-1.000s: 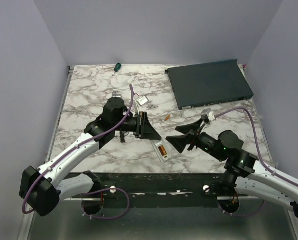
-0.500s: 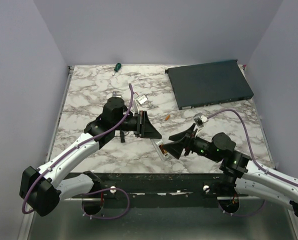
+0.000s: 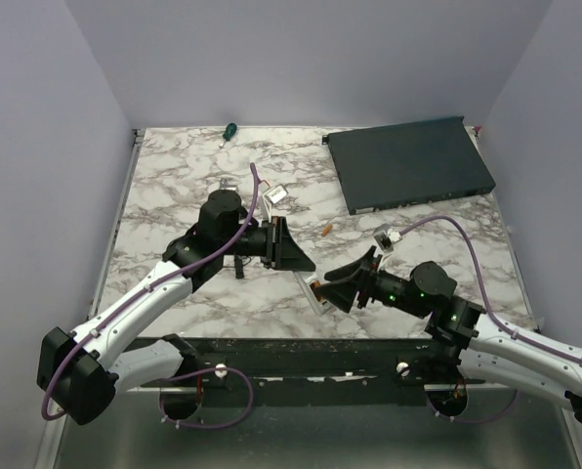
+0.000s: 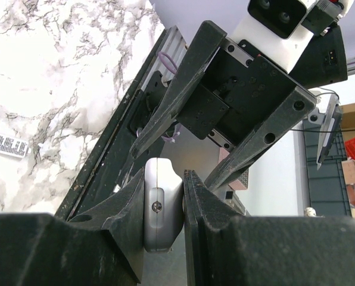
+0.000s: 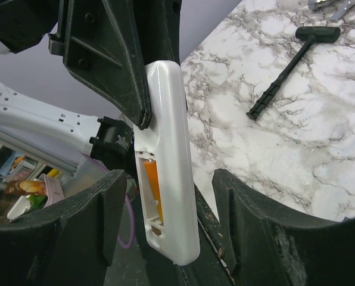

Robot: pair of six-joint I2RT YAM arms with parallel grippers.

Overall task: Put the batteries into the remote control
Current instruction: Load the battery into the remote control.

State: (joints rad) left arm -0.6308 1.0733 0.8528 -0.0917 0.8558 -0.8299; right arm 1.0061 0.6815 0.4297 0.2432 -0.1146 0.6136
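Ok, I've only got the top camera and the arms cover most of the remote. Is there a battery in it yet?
Observer: Yes. The right wrist view shows the remote control with its compartment open and an orange battery inside.
Operator: What's holding it?
Observer: In the left wrist view the left gripper is shut on one end, with a finger against each face.
Operator: And the other one?
Observer: The right gripper is open, with a finger on each side of the remote's free end and a gap showing on both sides.
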